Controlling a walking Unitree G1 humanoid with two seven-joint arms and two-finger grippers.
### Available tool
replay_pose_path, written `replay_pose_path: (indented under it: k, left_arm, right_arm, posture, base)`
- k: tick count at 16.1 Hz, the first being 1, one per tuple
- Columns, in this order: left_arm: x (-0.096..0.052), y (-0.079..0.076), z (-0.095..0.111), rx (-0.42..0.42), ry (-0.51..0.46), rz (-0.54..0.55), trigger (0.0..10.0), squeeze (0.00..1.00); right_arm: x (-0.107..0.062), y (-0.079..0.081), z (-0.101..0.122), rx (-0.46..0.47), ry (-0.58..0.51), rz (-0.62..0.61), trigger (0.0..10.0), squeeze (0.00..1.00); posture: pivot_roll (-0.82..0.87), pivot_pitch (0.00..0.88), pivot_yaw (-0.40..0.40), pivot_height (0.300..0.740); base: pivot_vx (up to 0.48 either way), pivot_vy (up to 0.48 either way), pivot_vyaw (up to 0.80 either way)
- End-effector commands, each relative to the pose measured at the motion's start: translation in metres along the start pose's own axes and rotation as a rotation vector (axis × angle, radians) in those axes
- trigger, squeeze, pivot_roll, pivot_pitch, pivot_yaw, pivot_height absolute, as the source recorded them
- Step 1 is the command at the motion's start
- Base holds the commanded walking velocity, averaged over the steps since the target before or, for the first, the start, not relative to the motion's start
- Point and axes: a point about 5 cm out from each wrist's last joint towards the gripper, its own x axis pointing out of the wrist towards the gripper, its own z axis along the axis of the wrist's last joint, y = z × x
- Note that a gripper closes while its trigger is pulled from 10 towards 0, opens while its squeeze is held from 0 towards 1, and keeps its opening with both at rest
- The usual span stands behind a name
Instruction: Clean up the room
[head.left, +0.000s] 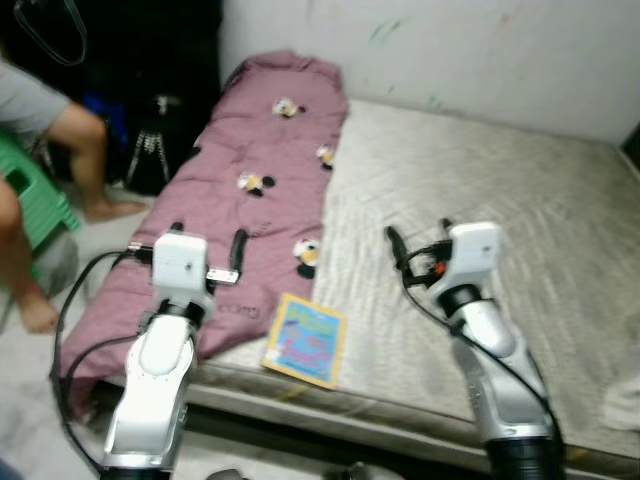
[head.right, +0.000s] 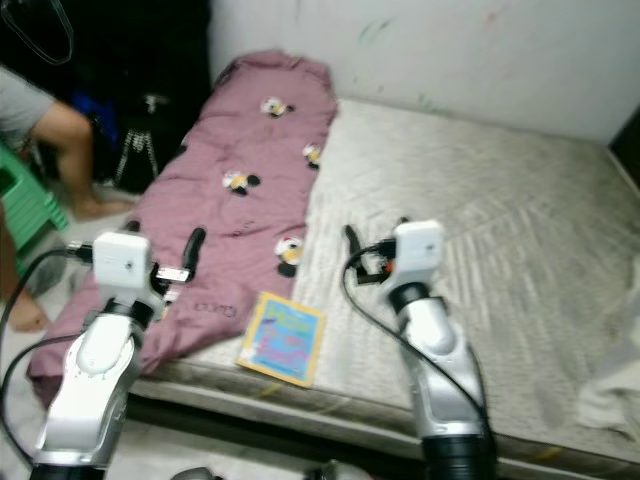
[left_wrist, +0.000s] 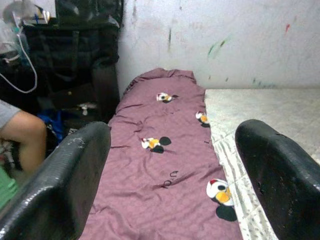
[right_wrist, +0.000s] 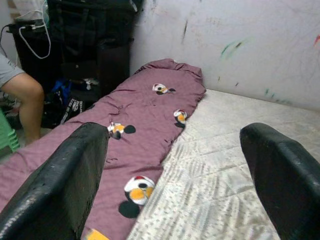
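soft, even indoor light; head views slightly blurred, wrist views sharper.

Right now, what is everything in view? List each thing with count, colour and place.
Mattress: one, pale grey, along the wall.
Blanket: one, mauve with cartoon prints, laid lengthwise on the mattress's left side.
Book: one, yellow and blue, flat near the mattress's front edge, beside the blanket.
White cloth: one, at the mattress's right edge.
Stool: one, green, on the floor at left.
Dark bags: black, number unclear, stacked beyond the blanket's left side.
Person: one, grey shorts, seated at left.
Left tool: open, over the blanket.
Right tool: open, over the mattress.
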Motion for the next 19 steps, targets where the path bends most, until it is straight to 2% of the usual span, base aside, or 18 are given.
replay_pose_path:
  k: [1,3,11,16,19]
  left_arm:
    - [0.002,-0.004,0.003,-0.011,-0.012,-0.013,10.0,0.00]
    - [0.003,-0.005,0.003,-0.011,-0.013,-0.012,10.0,0.00]
    - [0.005,-0.005,0.005,-0.009,-0.024,-0.016,10.0,0.00]
    - [0.005,0.004,0.006,0.016,-0.029,0.002,10.0,0.00]
    - [0.005,0.001,0.005,0.006,-0.024,-0.004,10.0,0.00]
  right_arm:
    - [0.001,-0.008,0.007,-0.009,-0.018,-0.018,10.0,0.00]
    - [0.001,-0.008,0.006,-0.010,-0.018,-0.018,10.0,0.00]
    - [0.003,-0.008,0.009,-0.039,-0.018,-0.004,10.0,0.00]
    - [-0.002,-0.011,0.002,-0.056,0.007,-0.013,10.0,0.00]
    - [-0.003,-0.011,0.001,-0.053,0.011,-0.018,10.0,0.00]
  posture:
    - [0.00,0.005,-0.077,0.740]
    - [0.00,0.004,-0.077,0.740]
    - [0.00,0.009,-0.092,0.740]
    - [0.00,0.017,-0.077,0.740]
    - [-0.01,0.011,-0.073,0.740]
  base:
    - [0.000,-0.435,0.00]
    - [0.000,-0.435,-0.61]
    - [0.000,-0.424,0.00]
    - [0.000,-0.376,0.00]
    - [0.000,-0.330,0.00]
